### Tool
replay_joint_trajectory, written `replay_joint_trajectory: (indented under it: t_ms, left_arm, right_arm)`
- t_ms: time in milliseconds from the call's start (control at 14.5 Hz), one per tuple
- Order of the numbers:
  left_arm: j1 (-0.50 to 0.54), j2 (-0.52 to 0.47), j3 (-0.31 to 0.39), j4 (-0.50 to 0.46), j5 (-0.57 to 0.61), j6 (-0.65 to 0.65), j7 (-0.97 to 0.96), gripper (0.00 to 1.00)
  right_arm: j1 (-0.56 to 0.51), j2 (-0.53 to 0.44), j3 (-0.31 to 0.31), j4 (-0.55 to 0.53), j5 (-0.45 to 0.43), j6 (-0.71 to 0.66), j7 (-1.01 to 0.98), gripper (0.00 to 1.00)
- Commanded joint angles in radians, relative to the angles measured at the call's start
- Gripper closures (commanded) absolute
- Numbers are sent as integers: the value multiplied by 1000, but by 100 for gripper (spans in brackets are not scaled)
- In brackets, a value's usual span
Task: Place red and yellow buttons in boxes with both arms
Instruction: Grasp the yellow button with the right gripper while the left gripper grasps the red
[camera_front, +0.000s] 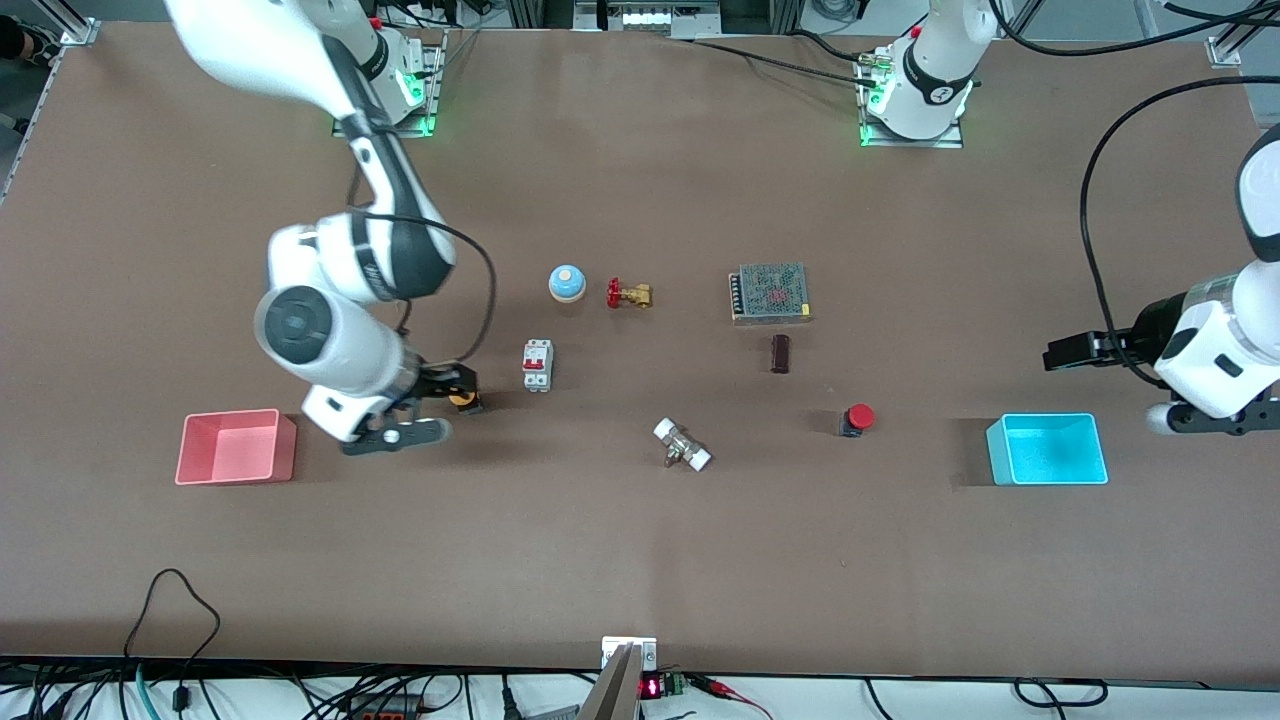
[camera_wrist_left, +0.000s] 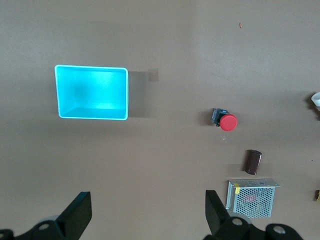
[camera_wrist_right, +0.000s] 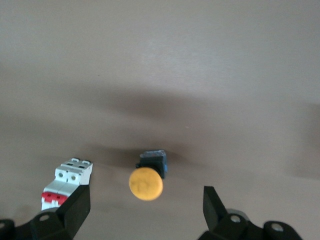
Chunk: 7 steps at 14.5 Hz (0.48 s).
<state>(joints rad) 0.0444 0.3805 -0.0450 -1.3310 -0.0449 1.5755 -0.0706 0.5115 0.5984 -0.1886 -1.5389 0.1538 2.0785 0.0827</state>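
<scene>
The yellow button (camera_front: 463, 398) lies on its side on the table between the pink-red box (camera_front: 230, 413) and a circuit breaker. My right gripper (camera_front: 448, 385) is open and well above it. In the right wrist view the yellow button (camera_wrist_right: 146, 184) sits just past the open, empty right gripper (camera_wrist_right: 145, 207), in line with the gap. The red button (camera_front: 858, 418) lies near the cyan box (camera_front: 1047, 418). My left gripper (camera_front: 1072, 352) is open and empty over bare table beside the cyan box. The left wrist view shows the left gripper (camera_wrist_left: 147, 215), cyan box (camera_wrist_left: 91, 67) and red button (camera_wrist_left: 227, 121).
A white-and-red circuit breaker (camera_front: 537, 365) stands close to the yellow button. A blue bell (camera_front: 567, 283), a brass valve (camera_front: 628, 294), a mesh-covered power supply (camera_front: 769, 292), a dark cylinder (camera_front: 780, 353) and a white-ended fitting (camera_front: 682, 445) lie mid-table.
</scene>
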Motion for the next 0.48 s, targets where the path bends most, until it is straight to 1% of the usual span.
replay_joint_trajectory:
  t_ms: [0,207,345,414]
  left_arm:
    - [-15,76,-2,39,-15,27,-5,0]
    - [-86,153,7,32,10,112,-38,0]
    - [-113,201,2,32,39,115,-64,0]
    - [-123,228,1,33,31,116,-74,0]
  right_arm:
    - [7,58,-9,39,6,31,6,0]
    - [21,95,-9,34,3,69,6,0]
    - [25,109,-11,25,-2,69,-6,0]
    - [25,110,-11,13,-6,68,-11,0]
